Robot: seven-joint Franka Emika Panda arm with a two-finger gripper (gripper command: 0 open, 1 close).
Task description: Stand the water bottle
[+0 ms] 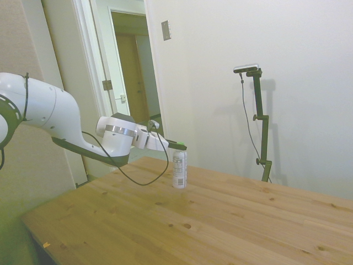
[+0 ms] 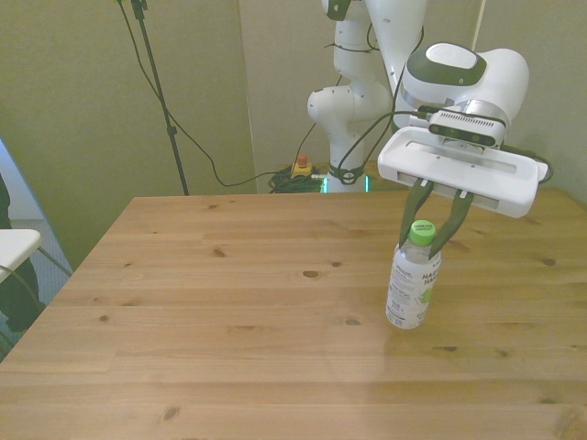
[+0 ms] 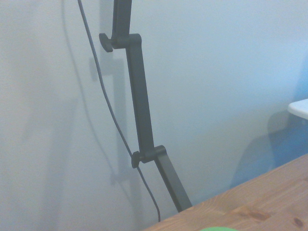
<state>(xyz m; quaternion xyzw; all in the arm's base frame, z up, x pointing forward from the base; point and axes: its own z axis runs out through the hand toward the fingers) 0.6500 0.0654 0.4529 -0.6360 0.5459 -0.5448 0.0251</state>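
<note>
Here we judge the standing step nearly done: the gripper (image 2: 435, 240) pinches the upright water bottle (image 2: 412, 286) at its green cap (image 2: 421, 232) on the table (image 2: 229, 302), so release comes next.

Bottle (image 2: 412, 287) stands upright on table (image 2: 229, 312), only thing in your way there. Gripper (image 2: 431, 240) fingers sit around its green cap. Bare wood all around bottle; you can pass either side.
</note>
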